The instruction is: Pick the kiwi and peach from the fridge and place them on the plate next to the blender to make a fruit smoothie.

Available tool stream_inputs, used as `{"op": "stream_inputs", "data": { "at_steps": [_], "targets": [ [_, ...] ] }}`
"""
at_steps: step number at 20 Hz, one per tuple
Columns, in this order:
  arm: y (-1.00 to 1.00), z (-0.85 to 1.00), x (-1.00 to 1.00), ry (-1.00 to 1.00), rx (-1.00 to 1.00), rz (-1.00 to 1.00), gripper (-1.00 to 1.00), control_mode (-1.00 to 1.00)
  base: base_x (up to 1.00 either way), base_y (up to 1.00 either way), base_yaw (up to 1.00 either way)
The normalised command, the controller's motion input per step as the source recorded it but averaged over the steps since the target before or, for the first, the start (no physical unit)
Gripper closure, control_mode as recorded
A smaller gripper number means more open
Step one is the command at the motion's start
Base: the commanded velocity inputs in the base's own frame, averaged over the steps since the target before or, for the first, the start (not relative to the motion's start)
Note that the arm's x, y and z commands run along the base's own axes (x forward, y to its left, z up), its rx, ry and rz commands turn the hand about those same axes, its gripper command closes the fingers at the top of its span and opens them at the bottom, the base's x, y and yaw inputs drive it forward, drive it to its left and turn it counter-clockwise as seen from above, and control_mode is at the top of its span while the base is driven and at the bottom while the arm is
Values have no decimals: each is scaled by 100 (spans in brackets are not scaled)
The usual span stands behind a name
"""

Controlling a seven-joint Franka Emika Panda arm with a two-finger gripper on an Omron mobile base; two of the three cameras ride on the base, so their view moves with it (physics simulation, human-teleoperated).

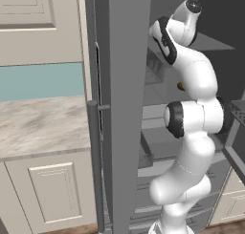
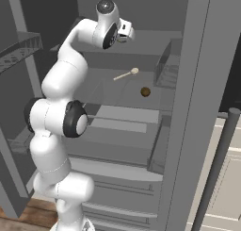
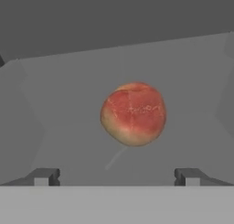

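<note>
Reaching into the fridge (image 2: pixel 197 107), the gripper (image 3: pixel 117 177) is spread wide and empty, lined up on the peach (image 3: pixel 133 113) resting on the shelf (image 3: pixel 68 104) ahead, apparently ready to close around it.

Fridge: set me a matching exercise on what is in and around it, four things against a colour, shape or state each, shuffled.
Things:
1. peach
2. kiwi
3. gripper
4. fridge handle

Descriptions:
A. jaws wide open, holding nothing
B. small, dark brown
C. long vertical grey bar
D. round, red shading to yellow

Pairs: 1-D, 2-B, 3-A, 4-C
</note>
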Motion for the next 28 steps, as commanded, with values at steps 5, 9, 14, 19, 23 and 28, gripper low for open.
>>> {"op": "stream_inputs", "data": {
  "at_steps": [5,9,14,19,23,28],
  "targets": [
    [0,0,33,0,0,-5,-100,-100,0,0,0],
    [0,-2,28,0,0,-5,-100,-100,0,0,0],
    [-6,-3,27,2,0,-4,-100,-100,0,0,0],
    [-16,-12,16,6,0,-1,100,-100,0,0,0],
    [-8,-5,5,2,0,0,100,-100,0,0,0],
    [0,0,-5,0,0,0,100,-100,0,0,0]
  ]
}}
